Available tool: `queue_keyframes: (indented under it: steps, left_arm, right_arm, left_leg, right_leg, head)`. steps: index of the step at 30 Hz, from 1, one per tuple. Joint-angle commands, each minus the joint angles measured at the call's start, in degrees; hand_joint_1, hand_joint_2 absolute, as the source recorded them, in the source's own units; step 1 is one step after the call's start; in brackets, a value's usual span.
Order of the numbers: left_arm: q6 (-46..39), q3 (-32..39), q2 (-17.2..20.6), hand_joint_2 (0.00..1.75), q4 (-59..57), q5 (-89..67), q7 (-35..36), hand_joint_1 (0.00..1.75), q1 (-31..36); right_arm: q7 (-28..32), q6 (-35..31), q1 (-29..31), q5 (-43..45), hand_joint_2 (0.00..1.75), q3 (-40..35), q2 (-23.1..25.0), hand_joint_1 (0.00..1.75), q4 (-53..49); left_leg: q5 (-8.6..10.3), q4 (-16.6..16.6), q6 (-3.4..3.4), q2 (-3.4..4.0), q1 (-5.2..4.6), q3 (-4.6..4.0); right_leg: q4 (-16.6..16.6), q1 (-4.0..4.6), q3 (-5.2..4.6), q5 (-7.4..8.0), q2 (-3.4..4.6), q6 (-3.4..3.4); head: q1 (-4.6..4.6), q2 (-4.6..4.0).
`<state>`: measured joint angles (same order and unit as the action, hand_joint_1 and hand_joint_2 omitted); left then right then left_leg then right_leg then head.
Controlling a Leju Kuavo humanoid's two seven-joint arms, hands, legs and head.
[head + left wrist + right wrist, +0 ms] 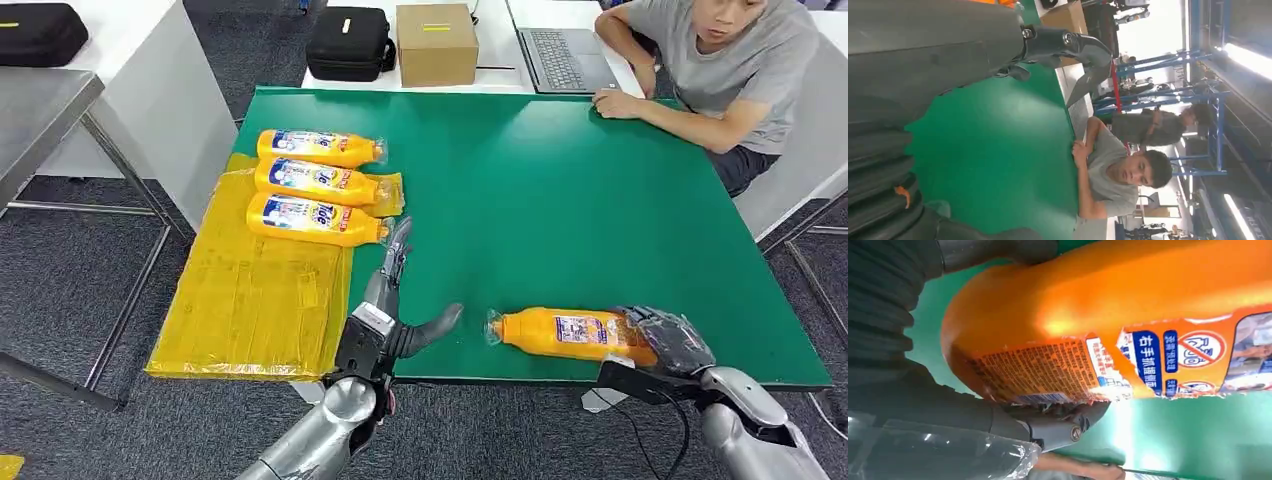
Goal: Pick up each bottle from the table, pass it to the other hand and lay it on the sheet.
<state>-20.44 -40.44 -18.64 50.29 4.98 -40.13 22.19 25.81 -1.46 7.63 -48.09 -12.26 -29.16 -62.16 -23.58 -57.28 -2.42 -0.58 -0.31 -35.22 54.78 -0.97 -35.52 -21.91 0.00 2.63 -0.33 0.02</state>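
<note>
right at the near edge of the green tabletop, the right robot hand is wrapped round the base end of the fourth bottle, which lies on its side with the cap pointing toward the robot's left. the right wrist view backs that up: dark fingers and the thumb press against the orange body on both sides, so call it clamped on the bottle, though whether the bottle is clear of the tabletop i cannot tell.

the risks from here, as i judge them: the grip sits far back at the base, so on the lift the long neck end could sag or swing and the smooth plastic could slide through the fingers. it is also close to the table's edge, so a slip could send it to the floor.

just beyond, the left robot hand waits over the tabletop beside the yellow sheet, fingers spread apart, thumb stuck out toward the bottle, holding nothing. a mistimed handover, with the right letting go before the left closes, would drop it.

farther out, three bottles lie side by side at the far end of the sheet. beyond those, a person leans on the far edge.
</note>
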Motion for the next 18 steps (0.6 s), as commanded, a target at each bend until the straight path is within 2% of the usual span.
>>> queue_keyframes:
  steps: [1, 5, 10, 18]
  left_arm:
    - [-0.6, -1.6, 1.1, 1.75, -3.0, -0.8, 0.1, 0.00, 1.6]
    - [-0.8, -1.0, 1.3, 1.75, -2.7, -1.0, 0.1, 0.00, 1.5]
    - [-1.5, -0.6, 1.0, 1.75, -2.3, -1.3, 0.1, 0.00, 1.5]
    - [-1.6, -0.6, 1.0, 1.75, -2.3, -1.2, 0.1, 0.00, 1.5]
  right_arm:
    - [1.3, -3.4, -0.9, -0.8, 1.75, 1.9, 4.9, 1.73, 1.4]
    - [2.9, -7.8, 1.4, 0.2, 1.75, 3.8, 8.7, 1.75, 2.0]
    - [6.0, -12.5, 1.9, 7.3, 1.75, 8.7, 12.7, 1.75, 0.0]
    - [6.6, -12.6, 1.9, 8.5, 1.75, 9.2, 13.0, 1.75, -0.2]
  left_leg:
    - [-0.11, 0.1, 0.13, 0.04, 0.08, 0.32]
    - [-0.11, 0.1, 0.14, 0.26, 0.08, 0.30]
    - [-0.06, 0.1, 0.11, 0.19, 0.06, 0.18]
    - [-0.09, 0.0, 0.11, 0.15, 0.06, 0.19]
  right_leg:
    - [-0.1, 0.09, 0.33, -0.10, 0.00, -0.12]
    - [-0.1, 0.09, 0.27, -0.03, 0.21, -0.11]
    - [-0.1, 0.06, 0.15, -0.02, 0.14, -0.10]
    - [0.0, 0.05, 0.20, -0.06, 0.12, -0.09]
  head:
    - [0.00, 0.00]
    - [-0.02, 0.00]
    - [-0.02, 0.00]
    - [0.00, 0.00]
